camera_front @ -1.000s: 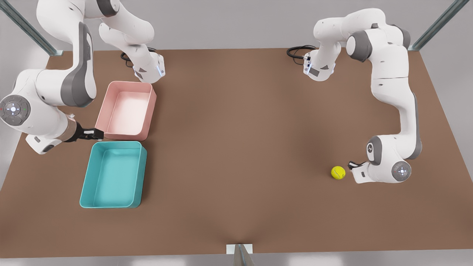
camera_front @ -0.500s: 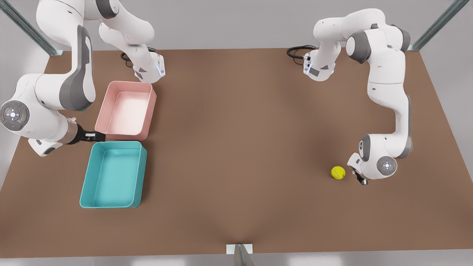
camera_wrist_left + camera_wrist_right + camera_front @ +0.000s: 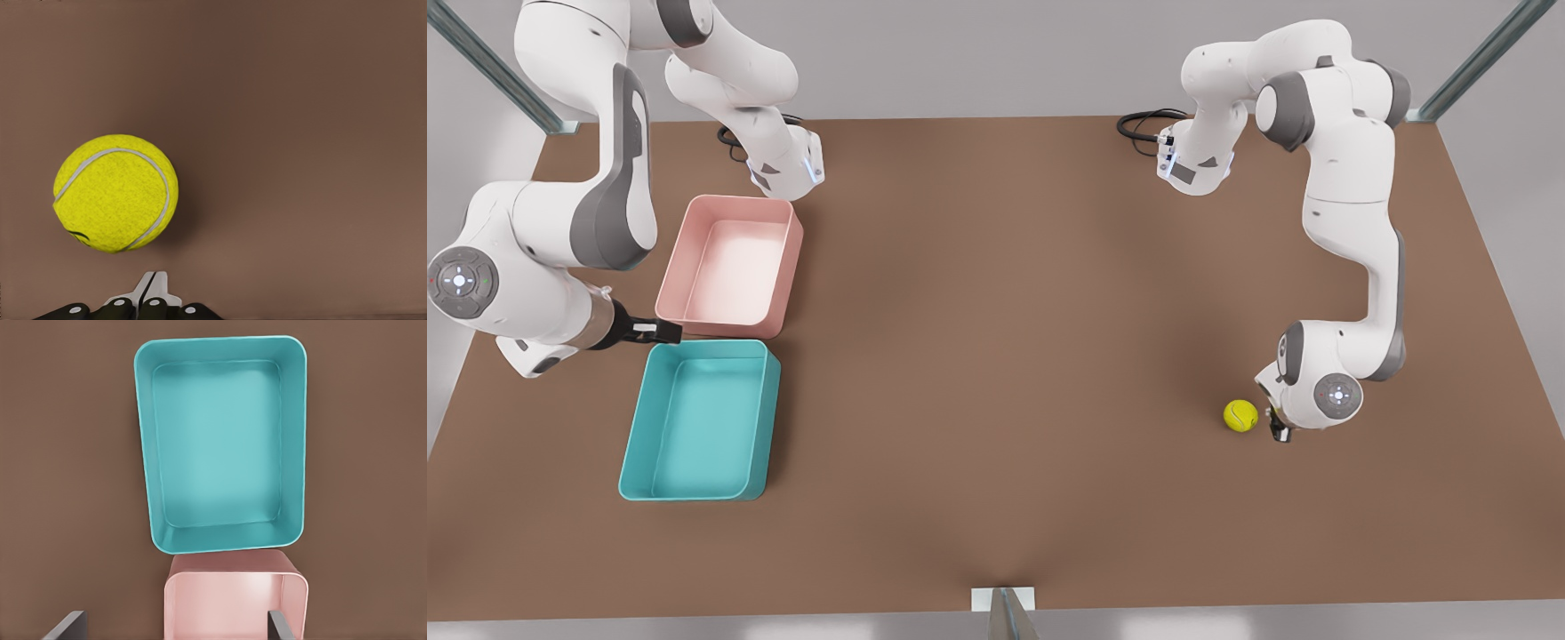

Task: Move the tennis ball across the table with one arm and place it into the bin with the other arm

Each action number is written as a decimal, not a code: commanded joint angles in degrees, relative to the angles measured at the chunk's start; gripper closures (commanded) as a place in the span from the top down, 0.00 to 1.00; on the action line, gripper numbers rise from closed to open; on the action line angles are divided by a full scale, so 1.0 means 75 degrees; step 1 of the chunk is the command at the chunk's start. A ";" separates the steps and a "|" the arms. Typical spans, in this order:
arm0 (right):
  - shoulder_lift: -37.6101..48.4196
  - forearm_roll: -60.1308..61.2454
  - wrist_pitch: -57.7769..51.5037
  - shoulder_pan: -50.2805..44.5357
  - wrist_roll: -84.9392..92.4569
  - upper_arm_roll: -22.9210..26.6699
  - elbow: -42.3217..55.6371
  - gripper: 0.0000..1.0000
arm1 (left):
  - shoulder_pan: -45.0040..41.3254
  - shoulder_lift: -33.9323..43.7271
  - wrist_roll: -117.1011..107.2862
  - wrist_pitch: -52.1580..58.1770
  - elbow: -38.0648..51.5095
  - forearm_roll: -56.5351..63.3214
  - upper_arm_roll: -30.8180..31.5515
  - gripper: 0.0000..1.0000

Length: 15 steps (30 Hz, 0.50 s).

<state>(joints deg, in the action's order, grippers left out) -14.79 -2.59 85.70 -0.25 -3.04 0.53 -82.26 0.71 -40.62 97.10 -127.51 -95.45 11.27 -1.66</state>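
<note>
Tennis ball rests on brown table beside closed left gripper; right gripper spread.

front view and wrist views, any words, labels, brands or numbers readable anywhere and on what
None can be read.
tennis ball: a pale curved seam and a small dark mark, no legible print.
teal bin and pink tray: plain, no labels.
Round arm-joint caps: small symbols, too small to read.
</note>
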 commanded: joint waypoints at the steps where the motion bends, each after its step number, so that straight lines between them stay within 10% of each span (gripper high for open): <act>1: 0.0003 0.0005 -0.0001 -0.0002 -0.0110 -0.0001 -0.0001 1.00 | -0.0001 0.0002 0.1819 -0.0190 0.0000 -0.0002 -0.0001 0.21; 15: -0.0009 0.0005 0.0011 0.0010 -0.0110 0.0011 -0.0001 1.00 | -0.1500 0.0072 -0.3511 -0.0320 0.0012 -0.0552 0.0163 0.21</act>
<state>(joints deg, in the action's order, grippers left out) -14.92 -2.58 85.78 -0.17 -3.51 0.61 -82.28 -8.75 -40.28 95.14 -130.33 -95.39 9.39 -0.59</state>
